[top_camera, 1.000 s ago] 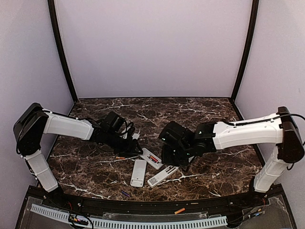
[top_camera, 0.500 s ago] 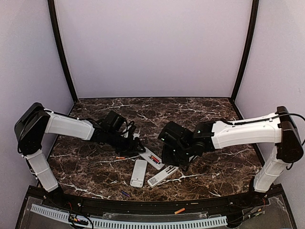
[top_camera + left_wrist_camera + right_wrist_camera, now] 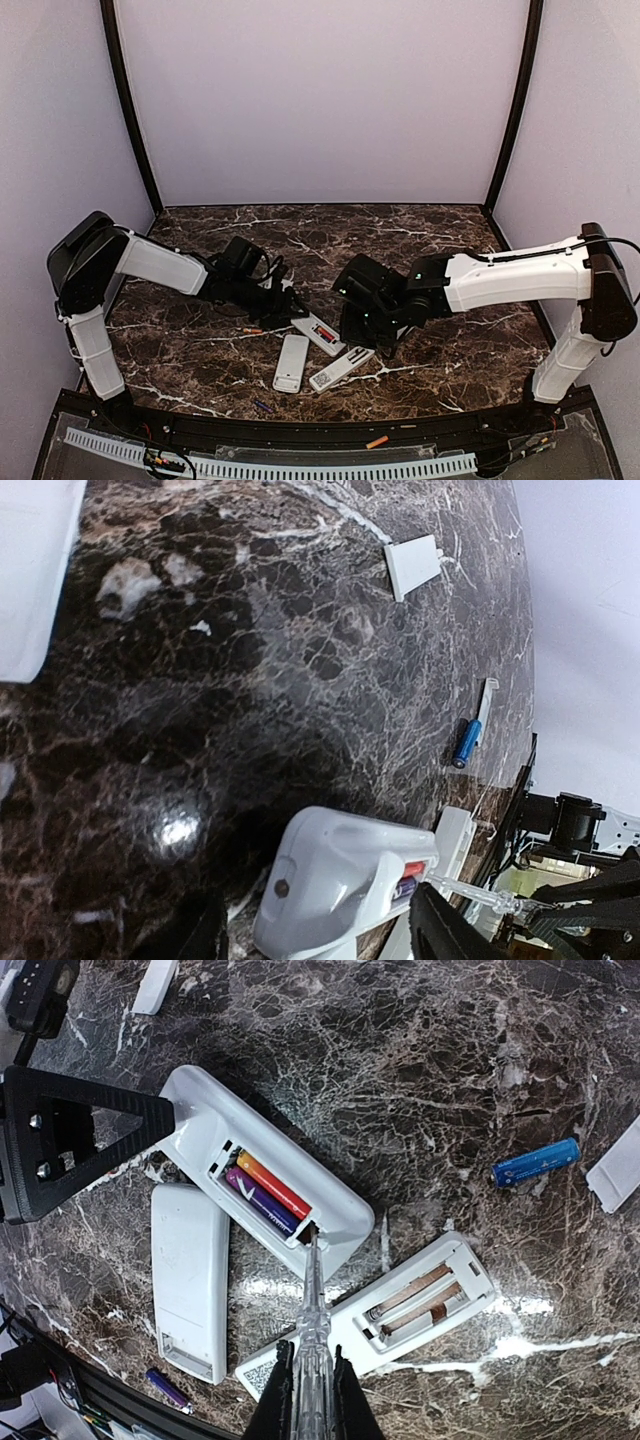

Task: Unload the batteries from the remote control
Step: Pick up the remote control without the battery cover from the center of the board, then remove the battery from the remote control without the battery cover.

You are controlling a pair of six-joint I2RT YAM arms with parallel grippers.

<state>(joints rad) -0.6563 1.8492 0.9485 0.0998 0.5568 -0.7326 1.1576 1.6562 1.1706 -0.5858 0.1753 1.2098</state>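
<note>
You look partway: near-right remote (image 3: pixel 425 1295) emptied, blue battery (image 3: pixel 536 1162) and purple battery (image 3: pixel 167 1388) loose, two batteries (image 3: pixel 262 1195) left in the middle remote (image 3: pixel 335 1205); right gripper (image 3: pixel 310 1385) clamps a clear pry tool (image 3: pixel 310 1300) there, left gripper (image 3: pixel 315 935) spread around its end.

Left claw (image 3: pixel 312 935) reaches inward, fingers parted; right claw (image 3: pixel 310 1392) angled down, clamped tight.

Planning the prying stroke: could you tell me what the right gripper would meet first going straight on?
The right gripper, shut on a clear pick, would probably first meet the open remote at its compartment end, by the purple battery; depth is unclear.
</note>
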